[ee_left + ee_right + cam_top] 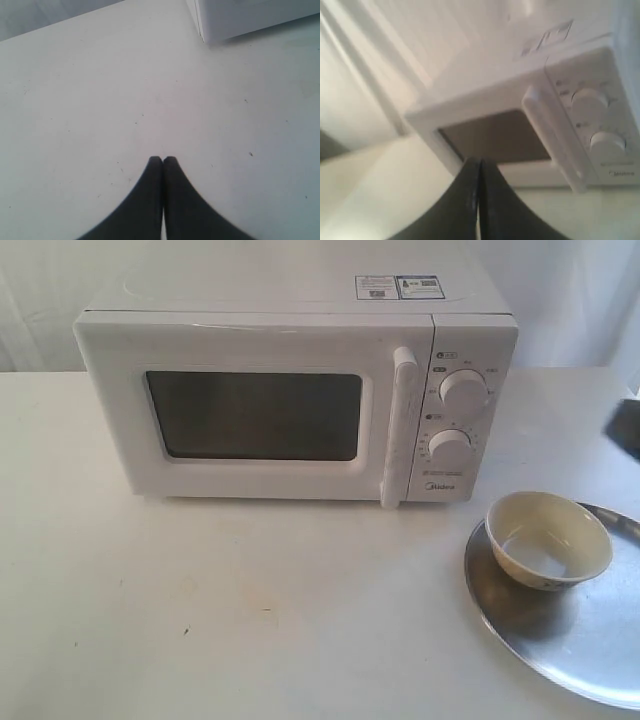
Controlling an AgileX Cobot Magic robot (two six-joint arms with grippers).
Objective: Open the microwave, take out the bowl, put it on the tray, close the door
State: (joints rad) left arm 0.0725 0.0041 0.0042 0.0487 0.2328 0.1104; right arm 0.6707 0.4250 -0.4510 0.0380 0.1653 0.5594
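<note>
The white microwave [290,390] stands at the back of the table with its door [250,415] closed and the tall bar handle [398,425] upright. The cream bowl [548,538] sits upright on the silver tray [570,630] at the front right. Part of my right gripper shows at the right edge of the exterior view. My left gripper [163,160] is shut and empty above bare table, with a corner of the microwave [240,17] beyond it. My right gripper [479,162] is shut and empty, held away from the microwave [520,110] and facing its window and door handle [552,137].
Two round knobs [463,388] sit on the microwave's right panel. A dark object [625,425] shows at the right edge. The white table [200,610] spreads in front of the microwave. A white curtain hangs behind.
</note>
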